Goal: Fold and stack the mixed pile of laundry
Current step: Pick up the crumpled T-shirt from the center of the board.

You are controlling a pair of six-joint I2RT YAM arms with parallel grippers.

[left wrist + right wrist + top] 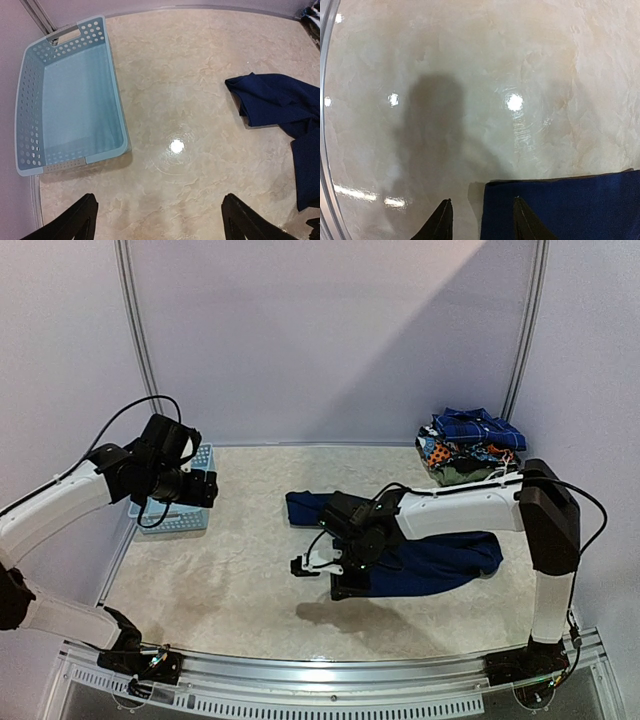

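A navy garment (440, 562) lies spread flat right of the table's middle, also showing in the left wrist view (280, 100). My right gripper (322, 568) hovers low at its left end, open. In the right wrist view the right gripper (482, 220) straddles the corner of the navy garment (570, 205), one finger over cloth, the other over bare table. The mixed laundry pile (470, 448) sits at the back right, a blue plaid shirt (478, 426) on top. My left gripper (205, 488) hangs beside the basket, wide open and empty; its view shows the left gripper (160, 222) over bare table.
A light-blue slotted plastic basket (185, 515) stands at the far left against the wall, with nothing inside the basket (75, 105). The marbled tabletop (240, 580) runs to a metal front rail (330, 680). Pale walls close in the back and sides.
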